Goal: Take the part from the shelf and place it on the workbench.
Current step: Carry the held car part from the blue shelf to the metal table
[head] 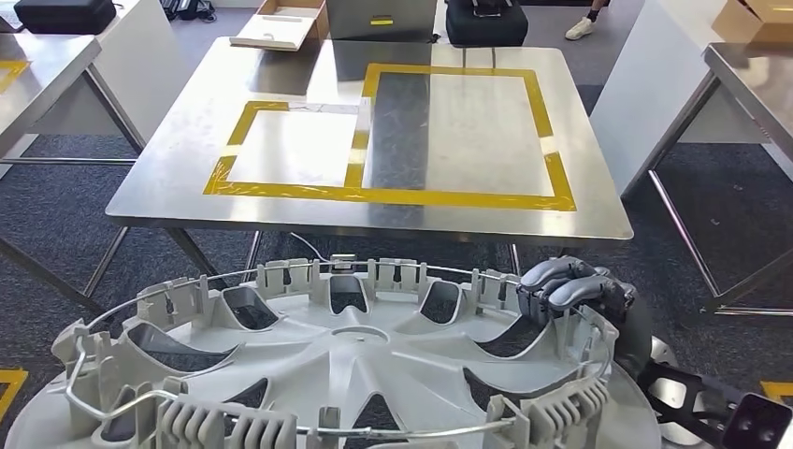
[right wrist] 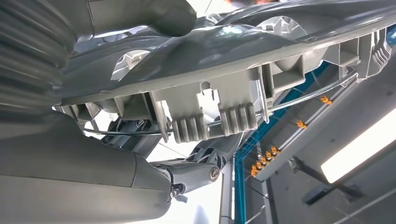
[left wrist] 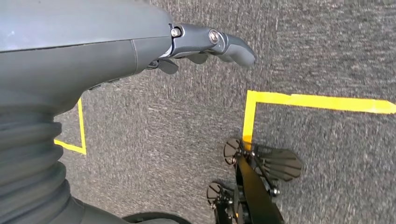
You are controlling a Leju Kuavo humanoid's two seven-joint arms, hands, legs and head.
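Note:
The part is a large grey plastic wheel cover (head: 374,360) with a wire ring round its back, lying flat low in the head view. My right hand (head: 566,285) grips its right rim. In the right wrist view the thumb (right wrist: 173,18) lies on one face of the cover (right wrist: 224,51) and the fingers (right wrist: 205,161) curl under the rim. The steel workbench (head: 178,150) stands just ahead, marked with yellow tape rectangles (head: 393,195). My left hand (left wrist: 205,44) hangs over grey carpet and holds nothing.
Steel tables stand at the left (head: 37,65) and right (head: 748,75), with carpeted aisles between. A cardboard box (head: 281,23) and a black case (head: 486,19) sit beyond the workbench's far edge. A person's foot (head: 584,26) shows at the back. Yellow floor tape (left wrist: 299,99) marks the carpet.

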